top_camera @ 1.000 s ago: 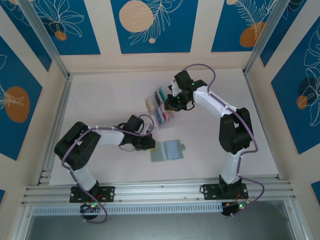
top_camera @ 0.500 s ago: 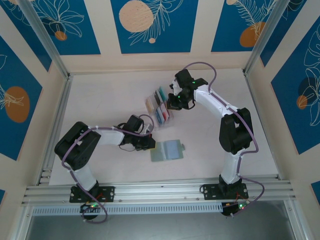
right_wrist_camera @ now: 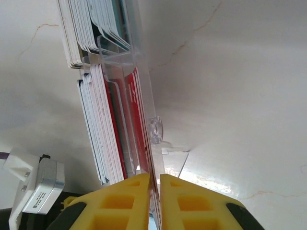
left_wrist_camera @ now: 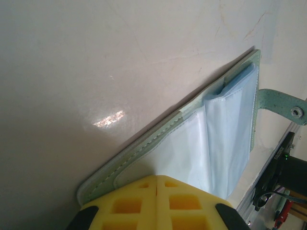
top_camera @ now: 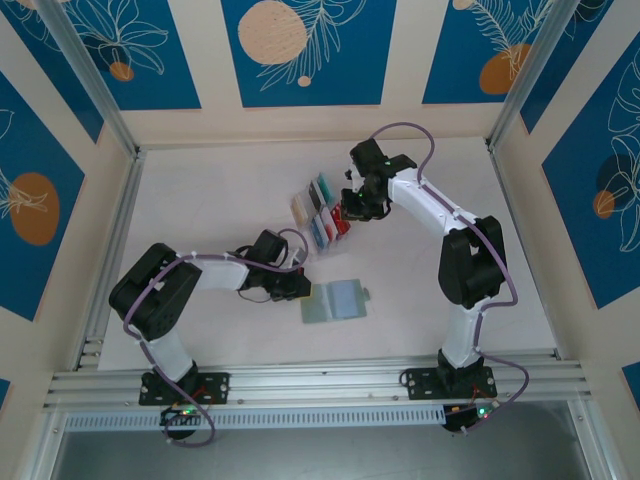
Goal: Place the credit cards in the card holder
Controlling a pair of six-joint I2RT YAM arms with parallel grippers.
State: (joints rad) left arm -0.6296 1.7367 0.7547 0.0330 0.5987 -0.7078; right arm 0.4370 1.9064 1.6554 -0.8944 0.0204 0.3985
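Near table (top_camera: pixel 220 220) centre, open card holder (top_camera: pixel 338 301); L gripper (top_camera: pixel 304 291) rests shut on its 9 o'clock edge. At 12 o'clock R gripper (top_camera: pixel 344 213) nips seemingly a red card (right_wrist_camera: pixel 136 120) in clear rack (top_camera: pixel 316 213). Step: card pick; next: lift straight out.

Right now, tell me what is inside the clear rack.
Credit cards stand on edge, packed in the clear rack; red, white, blue and teal edges show. Their faces and how many there are stay hidden, each card covering the next.
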